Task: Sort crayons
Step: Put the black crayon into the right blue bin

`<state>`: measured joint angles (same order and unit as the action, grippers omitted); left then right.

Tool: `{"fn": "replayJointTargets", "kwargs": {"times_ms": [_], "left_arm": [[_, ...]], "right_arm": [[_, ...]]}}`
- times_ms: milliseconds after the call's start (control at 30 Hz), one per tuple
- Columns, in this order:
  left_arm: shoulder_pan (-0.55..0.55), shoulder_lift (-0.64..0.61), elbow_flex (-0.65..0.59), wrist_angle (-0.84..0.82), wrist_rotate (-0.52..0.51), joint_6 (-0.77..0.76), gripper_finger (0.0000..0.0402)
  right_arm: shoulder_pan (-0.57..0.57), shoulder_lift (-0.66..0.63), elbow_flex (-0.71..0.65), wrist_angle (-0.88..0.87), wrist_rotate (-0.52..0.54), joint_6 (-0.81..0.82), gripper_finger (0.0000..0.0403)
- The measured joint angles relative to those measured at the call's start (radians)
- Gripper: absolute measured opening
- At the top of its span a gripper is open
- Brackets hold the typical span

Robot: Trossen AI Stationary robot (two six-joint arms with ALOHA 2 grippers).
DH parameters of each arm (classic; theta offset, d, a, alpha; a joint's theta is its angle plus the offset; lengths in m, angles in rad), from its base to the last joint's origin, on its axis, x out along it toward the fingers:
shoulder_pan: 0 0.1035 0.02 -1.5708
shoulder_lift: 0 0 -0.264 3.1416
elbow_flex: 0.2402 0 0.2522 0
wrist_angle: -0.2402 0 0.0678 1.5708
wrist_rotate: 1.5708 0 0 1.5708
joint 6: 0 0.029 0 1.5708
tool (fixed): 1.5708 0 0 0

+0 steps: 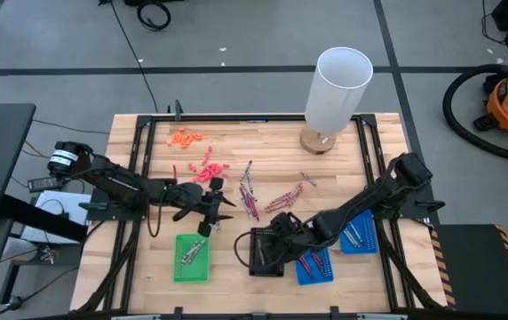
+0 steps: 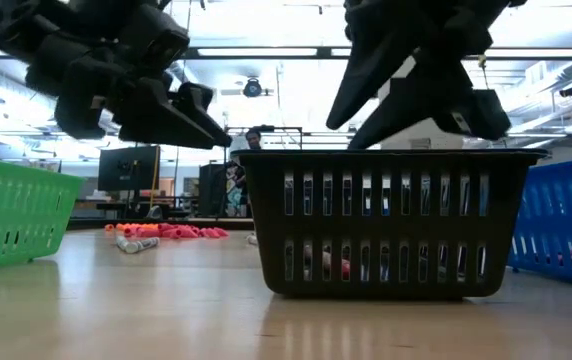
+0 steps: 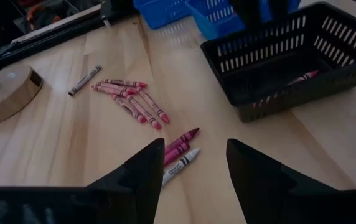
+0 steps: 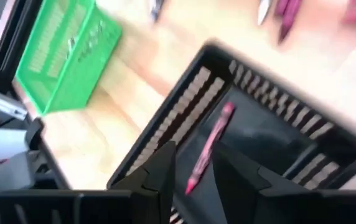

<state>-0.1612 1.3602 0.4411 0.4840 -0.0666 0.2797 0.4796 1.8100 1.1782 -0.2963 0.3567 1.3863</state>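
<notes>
Sorting by colour puts the right gripper (image 4: 193,171) over the black basket (image 4: 165,140), fingers parted, a pinkish-red crayon (image 4: 209,146) dropping clear. Left gripper (image 3: 193,168) hangs part open, empty, above loose crayons (image 3: 134,99)

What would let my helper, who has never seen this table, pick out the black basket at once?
Start at the tall white cylinder at the far edge of the wooden table, then come toward the near edge and a little to the left. The black basket sits there under the right gripper, between a green tray and two blue ones, the only dark container.
</notes>
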Motion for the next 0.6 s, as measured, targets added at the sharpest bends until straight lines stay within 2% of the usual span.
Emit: {"fn": "replayJointTargets", "kwargs": {"times_ms": [167, 400, 600], "left_arm": [[0.0, 0.0, -0.037, 0.022, 0.0, -0.017, 0.0185], [0.009, 0.0, -0.049, 0.021, -0.001, -0.018, 0.0185], [0.037, 0.0, -0.049, 0.008, -0.003, -0.081, 0.0185]], "right_arm": [[-0.038, -0.016, 0.0, -0.034, 0.074, -0.103, 0.0114], [-0.136, -0.017, 0.0, -0.051, 0.08, -0.252, 0.0114], [-0.229, -0.017, 0.0, -0.093, 0.105, -0.343, 0.0114]]}}
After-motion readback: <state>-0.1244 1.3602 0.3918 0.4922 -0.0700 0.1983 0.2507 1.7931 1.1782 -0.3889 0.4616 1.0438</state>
